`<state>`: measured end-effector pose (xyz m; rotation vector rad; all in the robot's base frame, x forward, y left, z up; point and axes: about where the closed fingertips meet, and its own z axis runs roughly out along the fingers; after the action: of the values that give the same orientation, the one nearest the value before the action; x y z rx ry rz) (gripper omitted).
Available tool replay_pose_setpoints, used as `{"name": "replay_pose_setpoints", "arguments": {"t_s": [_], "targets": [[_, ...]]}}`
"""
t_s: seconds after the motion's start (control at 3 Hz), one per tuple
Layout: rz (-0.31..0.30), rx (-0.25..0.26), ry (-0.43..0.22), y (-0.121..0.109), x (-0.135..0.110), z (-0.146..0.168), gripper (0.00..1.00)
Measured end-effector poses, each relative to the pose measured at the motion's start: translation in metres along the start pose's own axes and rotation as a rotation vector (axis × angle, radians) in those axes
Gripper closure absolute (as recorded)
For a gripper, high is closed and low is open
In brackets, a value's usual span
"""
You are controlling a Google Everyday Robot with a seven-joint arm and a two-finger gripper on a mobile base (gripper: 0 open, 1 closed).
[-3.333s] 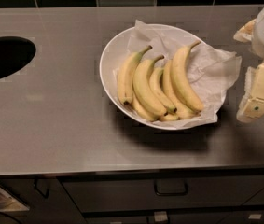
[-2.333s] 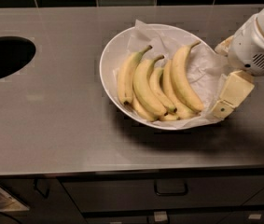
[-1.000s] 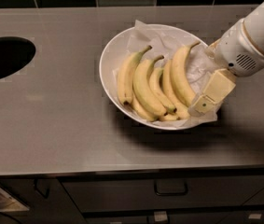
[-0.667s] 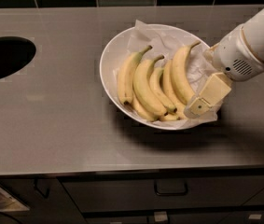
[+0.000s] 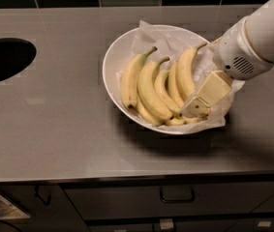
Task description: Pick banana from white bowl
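Far left, mid-height: dark oval cutout in the steel counter, not relevant.

Centre, a bit right: white bowl sits on the counter with its paper lining crumpled along the top and right rim. Several bananas are fanned inside, stems toward the top of the frame.

Target is the banana at the right of the fan. It's thick, its pale stem points to the upper right, and it lies against its neighbour on the left.

Gripper is over the bowl's right part, its tip at or over the banana's lower end. Contact can't be confirmed from this angle. The claw is spread, though only one cream face shows. The arm comes in from the upper right.

Step, my read: final approach or grasp setup, with nothing lifted yet.

Next move calls for:
- straddling only the rightmost banana, not the one beside it
- closing across its thickness, clear of the paper
- lifting straight up so the bowl doesn't drag
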<state>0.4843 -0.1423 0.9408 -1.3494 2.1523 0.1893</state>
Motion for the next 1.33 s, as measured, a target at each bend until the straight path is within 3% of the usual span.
{"name": "replay_pose_setpoints", "arguments": {"t_s": [0.67, 1.0, 1.33], "targets": [[0.010, 0.109, 0.071, 0.005, -0.015, -0.017, 0.00], [0.024, 0.103, 0.083, 0.007, -0.015, -0.011, 0.00], [0.075, 0.073, 0.073, 0.002, -0.005, 0.007, 0.11]]}}
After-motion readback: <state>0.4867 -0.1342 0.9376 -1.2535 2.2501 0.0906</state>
